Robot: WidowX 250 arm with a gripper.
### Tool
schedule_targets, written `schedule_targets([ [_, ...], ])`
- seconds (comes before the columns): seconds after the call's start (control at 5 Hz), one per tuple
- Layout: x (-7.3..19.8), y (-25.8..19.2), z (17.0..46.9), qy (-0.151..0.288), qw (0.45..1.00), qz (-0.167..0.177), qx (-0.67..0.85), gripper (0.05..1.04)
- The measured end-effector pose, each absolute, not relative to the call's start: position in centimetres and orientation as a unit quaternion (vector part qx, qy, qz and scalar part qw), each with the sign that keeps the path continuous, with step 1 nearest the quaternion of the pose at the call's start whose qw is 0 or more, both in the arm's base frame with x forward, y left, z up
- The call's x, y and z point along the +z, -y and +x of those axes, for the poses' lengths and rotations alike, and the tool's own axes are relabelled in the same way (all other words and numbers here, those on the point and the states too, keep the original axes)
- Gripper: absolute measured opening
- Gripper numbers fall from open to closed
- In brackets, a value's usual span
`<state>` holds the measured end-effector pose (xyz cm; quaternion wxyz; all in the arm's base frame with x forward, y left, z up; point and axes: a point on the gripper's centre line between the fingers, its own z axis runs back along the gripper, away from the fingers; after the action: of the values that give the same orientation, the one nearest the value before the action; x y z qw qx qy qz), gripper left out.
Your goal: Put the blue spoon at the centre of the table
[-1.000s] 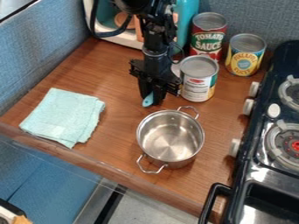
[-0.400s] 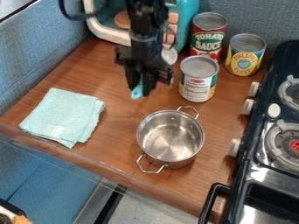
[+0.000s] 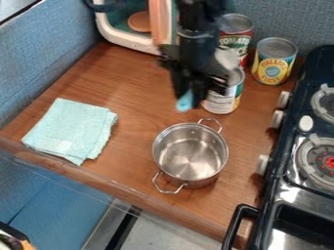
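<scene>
**Blue spoon in my grip, nr pot & cans**

My gripper [image 3: 189, 97] is over the table [image 3: 130, 78], fingers clamped on the blue spoon [image 3: 184, 102], blue end poking down btwn the tips. Metal pot [image 3: 190, 156] is nearby. Labels: red can [image 3: 235, 43] w/ big pale letters on green, partly hidden; yellow-&-blue can [image 3: 273, 68] w/ bold print; nearest can [image 3: 221, 102] w/ white label, tiny print.
</scene>
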<state>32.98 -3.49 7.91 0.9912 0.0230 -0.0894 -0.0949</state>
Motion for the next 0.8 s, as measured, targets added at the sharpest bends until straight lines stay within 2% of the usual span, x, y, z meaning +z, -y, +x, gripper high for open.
schedule_targets([
  [0.2,8.4,6.4,33.9,0.098,0.987,0.025,-0.123,0.326],
  [0.8,3.5,8.8,37.9,0.033,0.992,0.029,-0.115,0.326],
])
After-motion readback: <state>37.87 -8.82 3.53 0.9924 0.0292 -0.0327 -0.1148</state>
